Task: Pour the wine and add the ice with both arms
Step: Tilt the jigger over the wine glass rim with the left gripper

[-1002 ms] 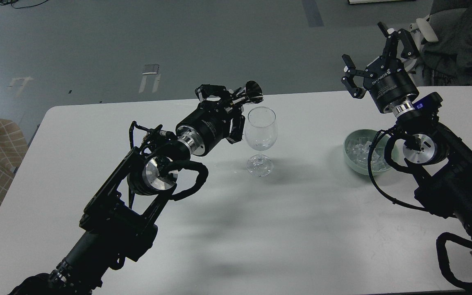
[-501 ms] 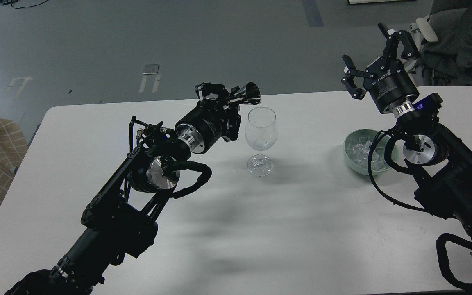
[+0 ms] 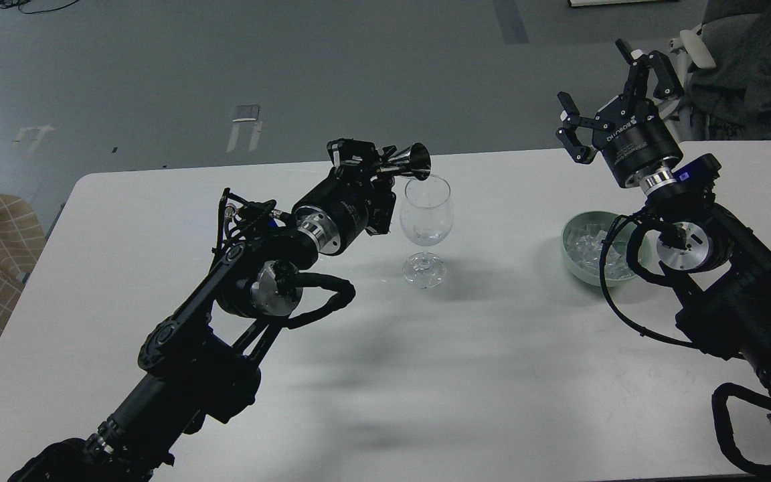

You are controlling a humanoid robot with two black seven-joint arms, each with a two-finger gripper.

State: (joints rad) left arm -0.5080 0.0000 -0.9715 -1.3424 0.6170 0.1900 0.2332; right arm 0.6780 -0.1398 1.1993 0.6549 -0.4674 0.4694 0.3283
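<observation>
The left gripper [image 3: 385, 164], clamping a metal measuring cup [image 3: 411, 162], is lowering its mouth onto the glass [image 3: 425, 221] rim; wine likely pouring. Right gripper [image 3: 610, 94] is hanging spread above the ice [image 3: 589, 249].

Polished metal jigger [image 3: 411, 163]; clear glossy wineglass [image 3: 425, 221]; matt white table [image 3: 492, 375]; glassy ice [image 3: 589, 251].

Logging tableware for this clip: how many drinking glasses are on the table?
1. A clear stemmed wine glass stands upright near the middle of the white table, just below the metal jigger held in the left gripper. No others show.
</observation>
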